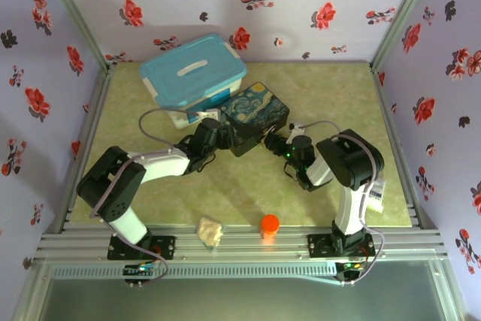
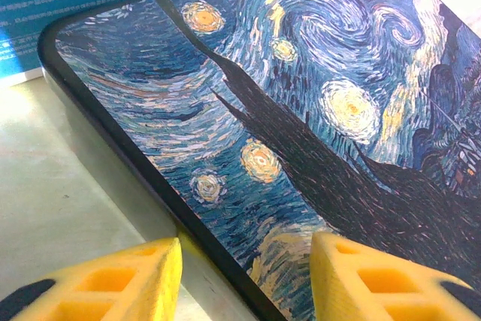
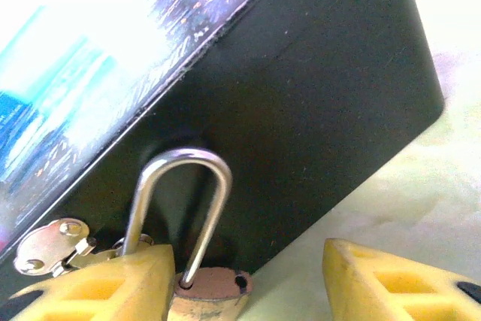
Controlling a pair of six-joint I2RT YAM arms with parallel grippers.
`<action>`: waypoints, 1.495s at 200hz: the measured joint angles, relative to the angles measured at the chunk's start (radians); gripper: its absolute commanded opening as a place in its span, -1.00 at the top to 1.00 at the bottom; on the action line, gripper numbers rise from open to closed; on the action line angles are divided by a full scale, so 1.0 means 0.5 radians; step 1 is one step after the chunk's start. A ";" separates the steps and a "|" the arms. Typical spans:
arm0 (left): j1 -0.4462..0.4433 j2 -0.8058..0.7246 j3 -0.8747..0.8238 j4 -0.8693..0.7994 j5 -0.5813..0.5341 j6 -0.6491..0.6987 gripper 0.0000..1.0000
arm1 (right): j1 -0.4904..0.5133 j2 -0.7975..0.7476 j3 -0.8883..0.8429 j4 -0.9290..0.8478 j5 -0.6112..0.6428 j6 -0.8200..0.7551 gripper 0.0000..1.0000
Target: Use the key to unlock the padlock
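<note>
Setting-up step, I judge. The right tool [image 3: 244, 261] is wide, with the small brass-gold padlock with silver shackle [image 3: 210, 295] between its fingers, against the painted tin box [image 3: 301, 110]. The left tool [image 2: 246, 242] is wide, astride that box's edge. Next calls for the key at the lock.

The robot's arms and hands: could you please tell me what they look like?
Both the left arm and right arm have white links between black joints, each trailed by a looping grey cable. The right arm carries a white tag and a green light. The left hand and right hand have yellow, hollow-celled fingers with black patches.
</note>
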 measured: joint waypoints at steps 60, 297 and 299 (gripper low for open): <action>0.008 0.001 0.017 -0.037 -0.031 0.000 0.06 | 0.149 -0.060 0.037 -0.224 0.111 -0.082 0.19; -0.008 0.076 0.907 -1.054 0.122 0.373 -0.46 | 0.243 -0.428 -0.008 -0.953 0.058 -1.005 -0.04; -0.008 0.098 0.937 -1.057 0.122 0.379 -0.46 | 0.240 -0.414 -0.018 -0.915 0.044 -1.025 -0.05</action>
